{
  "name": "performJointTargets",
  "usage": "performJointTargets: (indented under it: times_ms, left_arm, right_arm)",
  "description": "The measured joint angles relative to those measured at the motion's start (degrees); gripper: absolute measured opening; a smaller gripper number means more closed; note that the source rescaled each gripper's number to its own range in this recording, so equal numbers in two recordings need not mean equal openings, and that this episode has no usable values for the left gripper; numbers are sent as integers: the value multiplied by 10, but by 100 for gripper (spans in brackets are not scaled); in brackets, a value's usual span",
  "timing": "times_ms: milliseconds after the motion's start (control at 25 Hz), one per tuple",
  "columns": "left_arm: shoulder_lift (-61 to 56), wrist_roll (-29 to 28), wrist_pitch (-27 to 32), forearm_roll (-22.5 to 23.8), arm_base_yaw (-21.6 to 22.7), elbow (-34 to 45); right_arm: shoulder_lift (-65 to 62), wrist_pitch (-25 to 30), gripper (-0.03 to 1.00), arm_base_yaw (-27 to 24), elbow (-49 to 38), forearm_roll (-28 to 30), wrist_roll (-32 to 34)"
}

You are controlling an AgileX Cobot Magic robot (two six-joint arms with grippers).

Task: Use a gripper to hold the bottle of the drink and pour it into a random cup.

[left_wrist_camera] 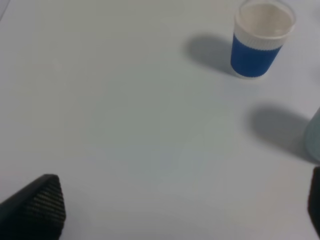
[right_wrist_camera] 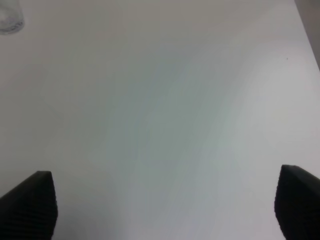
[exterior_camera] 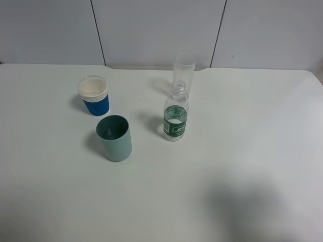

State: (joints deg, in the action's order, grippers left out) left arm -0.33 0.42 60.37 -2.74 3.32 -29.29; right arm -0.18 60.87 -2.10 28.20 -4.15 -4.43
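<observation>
The bottle of the drink (exterior_camera: 175,121) stands upright and capless on the white table, right of centre, with a dark green label and clear liquid. The teal-green cup (exterior_camera: 115,137) stands upright to its left and nearer the front; its edge shows in the left wrist view (left_wrist_camera: 314,137). Neither arm shows in the exterior high view. My left gripper (left_wrist_camera: 180,205) is open and empty above bare table, well short of the cup. My right gripper (right_wrist_camera: 166,200) is open and empty above bare table, far from a clear object (right_wrist_camera: 10,17) that I cannot identify.
A white paper cup with a blue sleeve (exterior_camera: 94,96) stands behind the teal cup and shows in the left wrist view (left_wrist_camera: 260,42). A tall clear glass (exterior_camera: 183,68) stands right behind the bottle. The white table (exterior_camera: 242,151) ends at a grey wall at the back.
</observation>
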Motion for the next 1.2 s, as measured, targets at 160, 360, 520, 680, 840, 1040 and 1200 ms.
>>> performJointTargets:
  times_ms: [160, 360, 520, 680, 840, 1040, 1200]
  left_arm:
    - [0, 0, 0, 0, 0, 0]
    - [0, 0, 0, 0, 0, 0]
    - [0, 0, 0, 0, 0, 0]
    - [0, 0, 0, 0, 0, 0]
    - [0, 0, 0, 0, 0, 0]
    - [0, 0, 0, 0, 0, 0]
    - [0, 0, 0, 0, 0, 0]
  right_arm:
    - [0, 0, 91, 0, 0, 0, 0]
    - [0, 0, 91, 0, 0, 0, 0]
    - [0, 0, 91, 0, 0, 0, 0]
    - [0, 0, 91, 0, 0, 0, 0]
    - [0, 0, 91, 0, 0, 0, 0]
    - [0, 0, 91, 0, 0, 0, 0]
    - [0, 0, 91, 0, 0, 0, 1]
